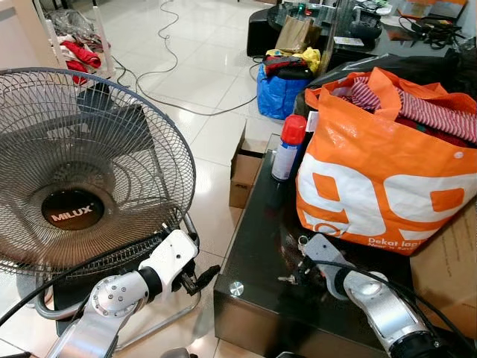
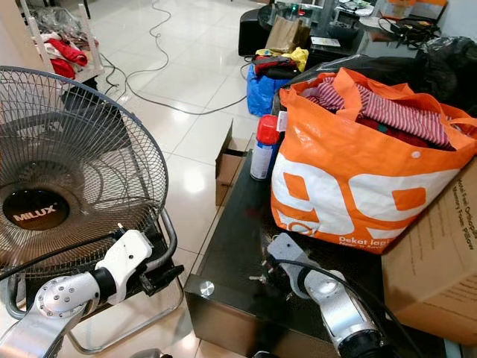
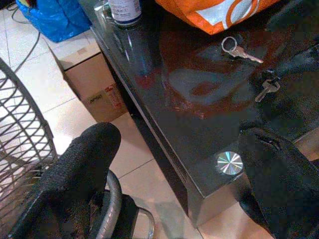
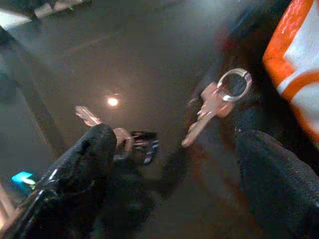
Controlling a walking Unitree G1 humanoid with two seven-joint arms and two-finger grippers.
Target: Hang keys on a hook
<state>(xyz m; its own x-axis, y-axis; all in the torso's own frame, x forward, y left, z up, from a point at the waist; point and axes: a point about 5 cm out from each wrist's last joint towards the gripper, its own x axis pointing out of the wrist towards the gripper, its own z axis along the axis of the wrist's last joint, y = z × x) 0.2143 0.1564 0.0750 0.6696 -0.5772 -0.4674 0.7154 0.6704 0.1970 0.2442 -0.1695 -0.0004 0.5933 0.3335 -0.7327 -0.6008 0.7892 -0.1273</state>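
Observation:
A silver key on a ring (image 4: pixel 219 99) lies flat on the black glass table (image 1: pixel 253 246), close to the orange bag. A second small key bunch with a dark fob (image 4: pixel 130 142) lies nearer the table's front. My right gripper (image 4: pixel 174 144) is low over the table, open, with both sets of keys between or beside its fingers; the small bunch lies below one finger (image 4: pixel 84 169). In the left wrist view the ringed key (image 3: pixel 234 49) and the small bunch (image 3: pixel 266 89) are also seen. My left gripper (image 1: pixel 201 277) hangs open off the table's front left corner, holding nothing.
A big orange bag (image 1: pixel 380 179) full of clothes takes up the table's back. A red-capped spray can (image 1: pixel 287 149) stands beside it. A large floor fan (image 1: pixel 82 171) stands close on the left. A cardboard box (image 1: pixel 244 170), a blue bag (image 1: pixel 279 89) and cables (image 1: pixel 171 71) are on the tiled floor.

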